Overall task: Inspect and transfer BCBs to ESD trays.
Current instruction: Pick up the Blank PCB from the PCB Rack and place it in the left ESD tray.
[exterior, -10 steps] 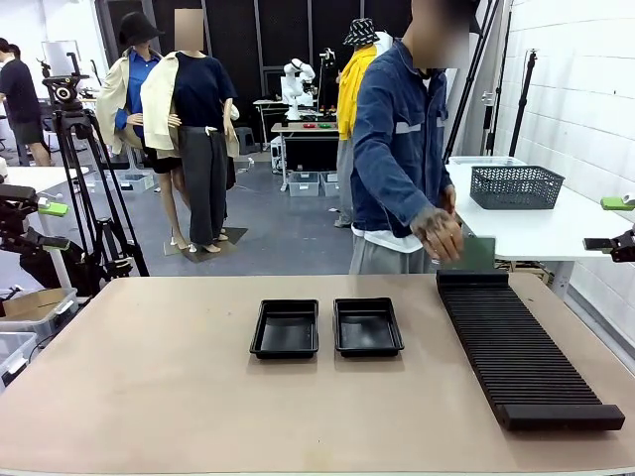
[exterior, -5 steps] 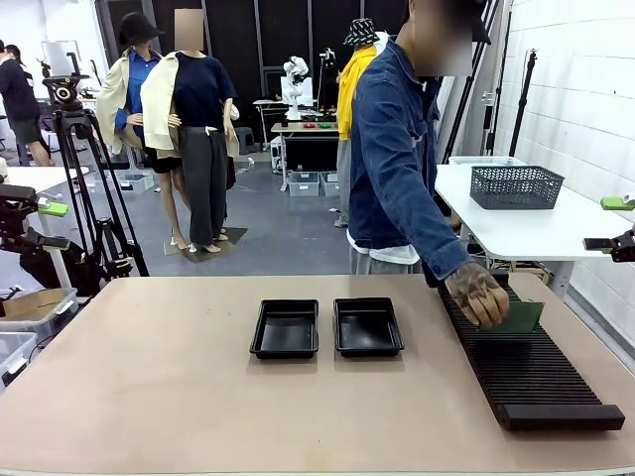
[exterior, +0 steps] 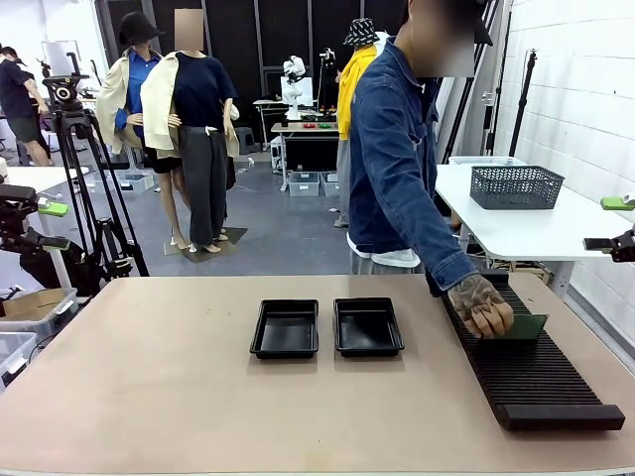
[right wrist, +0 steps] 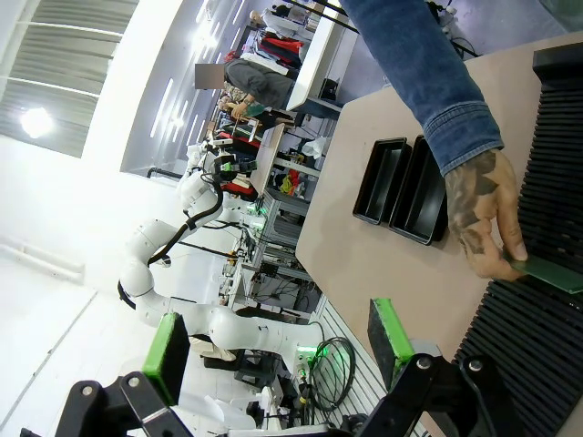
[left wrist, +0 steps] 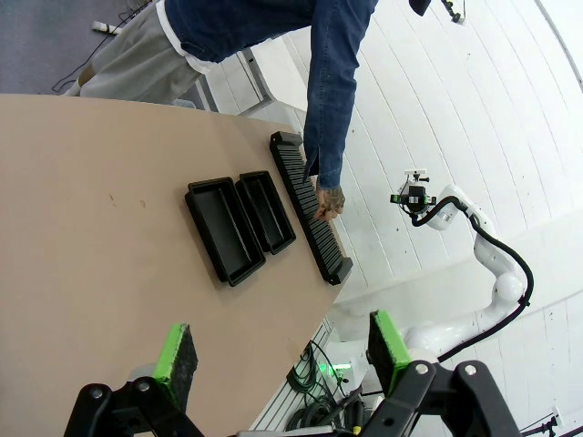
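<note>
Person's hand (exterior: 481, 304) grips one BCB (exterior: 526, 325) down at the rack (exterior: 531, 372), right side of the table (exterior: 149, 397); cannot tell if it is slotted. Left tray (exterior: 286, 328) and right tray (exterior: 367, 325) sit side by side mid-table. Left gripper (left wrist: 281, 357) and right gripper (right wrist: 278, 350) are raised, jaws wide apart, holding nothing.

Black left gripper (left wrist: 278, 350), green pads (left wrist: 173, 355)
</note>
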`<state>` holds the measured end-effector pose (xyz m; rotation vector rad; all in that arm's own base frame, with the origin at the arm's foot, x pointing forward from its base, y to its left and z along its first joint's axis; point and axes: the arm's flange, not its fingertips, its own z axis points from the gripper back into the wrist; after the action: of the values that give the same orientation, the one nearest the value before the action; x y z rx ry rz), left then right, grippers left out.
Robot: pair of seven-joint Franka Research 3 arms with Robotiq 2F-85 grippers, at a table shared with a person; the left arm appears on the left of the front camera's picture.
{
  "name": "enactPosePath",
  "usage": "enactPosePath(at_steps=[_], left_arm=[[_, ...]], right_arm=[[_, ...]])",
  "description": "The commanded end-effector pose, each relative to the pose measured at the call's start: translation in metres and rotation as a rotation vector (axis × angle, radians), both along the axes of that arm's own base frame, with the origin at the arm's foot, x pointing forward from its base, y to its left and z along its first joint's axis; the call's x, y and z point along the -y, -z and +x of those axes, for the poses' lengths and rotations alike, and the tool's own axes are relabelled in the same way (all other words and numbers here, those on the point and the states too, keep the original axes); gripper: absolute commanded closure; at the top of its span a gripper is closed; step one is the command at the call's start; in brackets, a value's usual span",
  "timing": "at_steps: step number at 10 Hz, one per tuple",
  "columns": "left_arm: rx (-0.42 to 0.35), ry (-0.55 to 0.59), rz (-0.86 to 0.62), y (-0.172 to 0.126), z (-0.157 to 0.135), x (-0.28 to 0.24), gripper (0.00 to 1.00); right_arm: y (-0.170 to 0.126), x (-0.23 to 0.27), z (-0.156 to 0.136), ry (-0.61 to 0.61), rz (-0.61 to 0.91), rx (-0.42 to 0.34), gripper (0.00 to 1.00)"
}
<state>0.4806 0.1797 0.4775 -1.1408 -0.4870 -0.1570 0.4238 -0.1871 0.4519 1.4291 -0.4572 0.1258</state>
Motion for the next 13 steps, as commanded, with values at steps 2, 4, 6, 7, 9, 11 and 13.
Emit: enactPosePath(at_steps=[2,4,6,7,9,11,13], left_arm=[[-0.009,-0.008,-0.001,-0.0011,0.0002,-0.0002,0.00],[-0.009,-0.008,-0.001,-0.0011,0.0002,-0.0002,0.00],[-0.009,-0.008,-0.001,-0.0011,0.0002,-0.0002,0.00],[-0.009,-0.008,-0.001,-0.0011,0.0002,-0.0002,0.00],[-0.009,-0.008,-0.001,-0.0011,0.0002,-0.0002,0.00],[-0.009,-0.008,-0.001,-0.0011,0.0002,-0.0002,0.00],[-0.009,-0.008,-0.001,-0.0011,0.0002,-0.0002,0.00]], right_arm=[[0.0009,0.0001,-0.0017,-0.008,-0.009,-0.006,0.00],[0.0009,0.0001,-0.0017,-0.008,-0.009,-0.006,0.00],[0.0009,0.0001,-0.0017,-0.008,-0.009,-0.006,0.00],[0.0009,0.0001,-0.0017,-0.008,-0.009,-0.006,0.00],[0.0009,0.0001,-0.0017,-0.008,-0.009,-0.006,0.00],[0.0009,0.0001,-0.0017,-0.008,-0.009,-0.006,0.00],[0.0009,0.0001,-0.0017,-0.008,-0.009,-0.006,0.00]])
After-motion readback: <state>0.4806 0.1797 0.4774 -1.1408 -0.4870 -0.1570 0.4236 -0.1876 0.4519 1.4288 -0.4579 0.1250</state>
